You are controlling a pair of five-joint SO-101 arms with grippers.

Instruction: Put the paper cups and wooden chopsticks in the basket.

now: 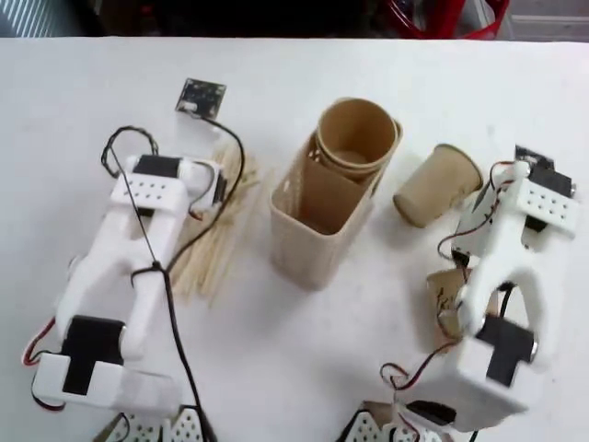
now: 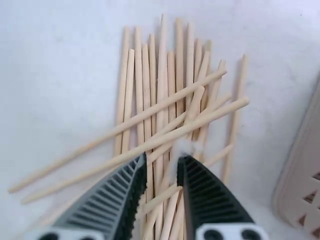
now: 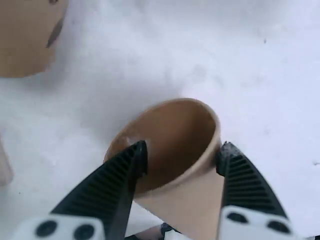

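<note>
One basket (image 1: pixel 317 235), beige, open-topped, at frame centre on the white table (image 1: pixel 276 368); contents: a nested stack of paper cups (image 1: pixel 357 138) at its upper end, at least two rims showing, exact number not discernible; rest of its interior holds nothing visible. At least three loose paper cups on the table right of the basket: one tipped cup (image 1: pixel 437 184) lying on its side just beside the basket's upper right; one lower cup (image 1: pixel 446 299), also on its side, mouth towards the wrist camera; another partly hidden under the right arm. Right arm (image 1: pixel 511 258) stretched up the right edge of the frame over that lower cup; right gripper (image 3: pixel 182 149) released, spread wide, one tip at each side of the rim. Wooden chopsticks (image 1: pixel 216 235), one loose heap of more than a dozen, flat on the table left of the basket. Left arm (image 1: pixel 138 239) angled over the heap; left gripper (image 2: pixel 162 162) unclenched, narrowly parted, astride a few sticks.
</note>
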